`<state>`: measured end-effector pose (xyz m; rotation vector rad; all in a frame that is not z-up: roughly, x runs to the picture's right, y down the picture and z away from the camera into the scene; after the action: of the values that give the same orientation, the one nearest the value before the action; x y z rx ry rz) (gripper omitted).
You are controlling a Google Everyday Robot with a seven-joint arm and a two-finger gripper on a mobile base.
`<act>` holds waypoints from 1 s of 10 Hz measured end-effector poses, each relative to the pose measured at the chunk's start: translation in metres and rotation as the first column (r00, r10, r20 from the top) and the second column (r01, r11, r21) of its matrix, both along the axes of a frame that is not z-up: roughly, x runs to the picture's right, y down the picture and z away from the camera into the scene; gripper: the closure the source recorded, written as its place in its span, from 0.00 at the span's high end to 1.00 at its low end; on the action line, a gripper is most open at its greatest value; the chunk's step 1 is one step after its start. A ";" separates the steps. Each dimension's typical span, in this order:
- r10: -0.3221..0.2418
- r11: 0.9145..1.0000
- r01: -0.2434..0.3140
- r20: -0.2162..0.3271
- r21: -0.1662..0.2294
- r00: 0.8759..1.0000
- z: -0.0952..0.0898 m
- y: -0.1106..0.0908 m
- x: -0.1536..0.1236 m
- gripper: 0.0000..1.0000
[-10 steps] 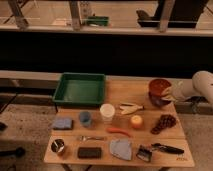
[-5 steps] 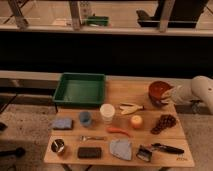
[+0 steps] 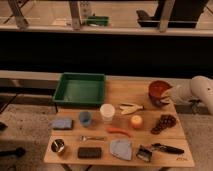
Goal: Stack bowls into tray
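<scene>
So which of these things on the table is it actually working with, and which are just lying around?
For the job: green tray, red-orange bowl, and the pincer right by that bowl.
Just lying about: white cup, blue cup, blue sponge, orange, grapes, grey cloth.

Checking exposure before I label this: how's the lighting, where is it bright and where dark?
Camera view: warm, dim light on the wooden table; the band behind it is near-black; the floor beyond is brightest. The large green rectangular plastic tray reads clearly; the red-orange round bowl looks duller, with the gripper at its edge.
</scene>
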<state>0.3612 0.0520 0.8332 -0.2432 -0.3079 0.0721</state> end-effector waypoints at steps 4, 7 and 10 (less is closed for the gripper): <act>0.007 1.000 -0.006 -0.017 0.013 1.000 0.002 -0.003 0.000 0.72; 0.005 1.000 -0.005 -0.024 0.016 1.000 0.003 -0.005 -0.002 0.80; 0.001 1.000 -0.001 -0.023 0.012 1.000 0.005 -0.006 -0.006 0.80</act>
<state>0.3556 0.0457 0.8382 -0.2300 -0.2856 0.0742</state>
